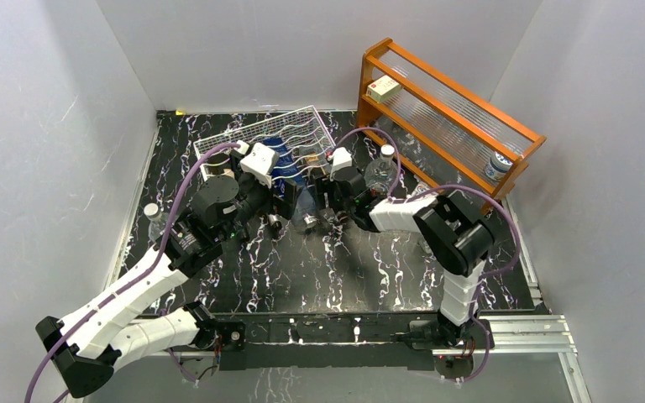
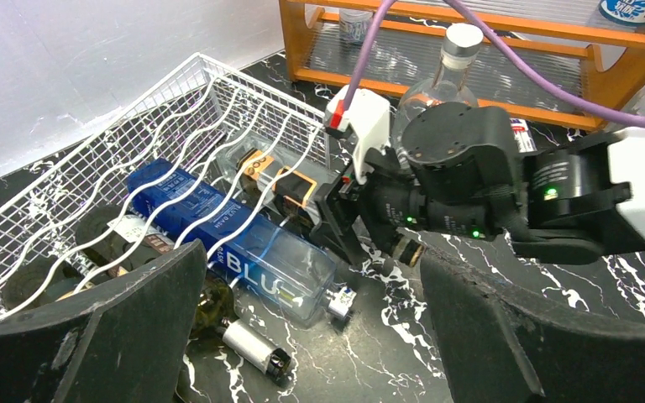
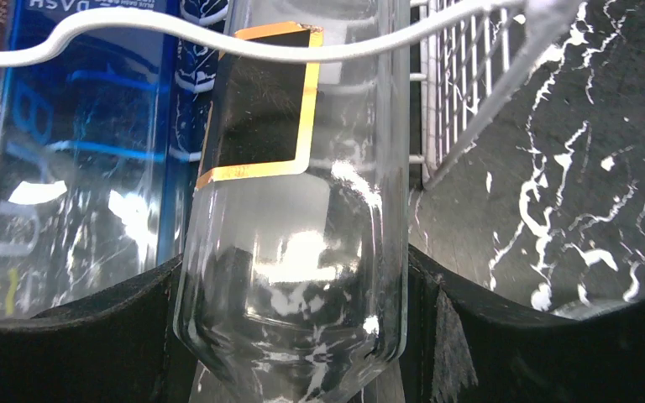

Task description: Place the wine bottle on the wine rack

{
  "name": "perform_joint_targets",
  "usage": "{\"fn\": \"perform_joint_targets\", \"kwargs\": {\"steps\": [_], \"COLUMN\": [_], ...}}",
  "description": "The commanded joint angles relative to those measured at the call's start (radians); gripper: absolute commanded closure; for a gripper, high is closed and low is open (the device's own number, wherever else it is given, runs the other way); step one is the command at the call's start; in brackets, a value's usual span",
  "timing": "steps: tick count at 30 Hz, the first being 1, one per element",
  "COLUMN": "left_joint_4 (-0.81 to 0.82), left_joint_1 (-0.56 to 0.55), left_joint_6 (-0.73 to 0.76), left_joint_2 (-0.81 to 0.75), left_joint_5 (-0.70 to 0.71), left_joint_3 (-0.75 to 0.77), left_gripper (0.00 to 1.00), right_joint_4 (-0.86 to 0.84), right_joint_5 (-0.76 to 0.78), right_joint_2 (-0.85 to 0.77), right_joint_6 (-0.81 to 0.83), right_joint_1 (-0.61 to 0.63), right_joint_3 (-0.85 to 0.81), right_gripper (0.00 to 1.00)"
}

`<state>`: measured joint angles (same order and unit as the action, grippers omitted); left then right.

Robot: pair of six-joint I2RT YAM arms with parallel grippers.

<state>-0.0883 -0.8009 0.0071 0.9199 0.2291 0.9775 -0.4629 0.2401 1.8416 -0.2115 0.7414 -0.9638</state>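
Wine bottle (image 3: 294, 252) partly in wine rack (image 1: 260, 134) beside blue bottle (image 2: 243, 252); right jaws grasping it, left jaws released.

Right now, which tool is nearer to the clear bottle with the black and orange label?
Right. The right tool grips the clear bottle between its fingers at the wine rack. The left tool hangs open apart from it, near the blue bottle.
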Motion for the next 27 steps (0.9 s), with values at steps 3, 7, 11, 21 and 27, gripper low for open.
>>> {"fn": "perform_joint_targets", "kwargs": {"steps": [3,7,11,21,27], "left_joint_4": [-0.015,-0.022,-0.027,-0.024,-0.024], "left_joint_1": [0.000,0.000,0.000,0.000,0.000], "left_joint_6": [0.004,0.007,0.008,0.016,0.018], "left_joint_2": [-0.027,-0.030,-0.033,-0.026,-0.024], "left_joint_5": [-0.005,-0.001,0.001,0.002,-0.001], "left_joint_3": [0.036,0.038,0.036,0.030,0.032], "left_gripper": [0.02,0.02,0.02,0.02,0.02], "right_joint_4": [-0.312,-0.311,-0.290,-0.226,-0.223], "right_joint_5": [0.046,0.061,0.057,0.094,0.130], "right_joint_2": [0.066,0.114,0.143,0.166,0.166], "right_joint_6": [0.042,0.057,0.070,0.075,0.070], "right_joint_1": [0.003,0.003,0.001,0.003,0.001], "right_joint_3": [-0.164,-0.214,-0.253,-0.292,-0.285], "right_gripper": [1.00,1.00,1.00,0.72,0.48]}}
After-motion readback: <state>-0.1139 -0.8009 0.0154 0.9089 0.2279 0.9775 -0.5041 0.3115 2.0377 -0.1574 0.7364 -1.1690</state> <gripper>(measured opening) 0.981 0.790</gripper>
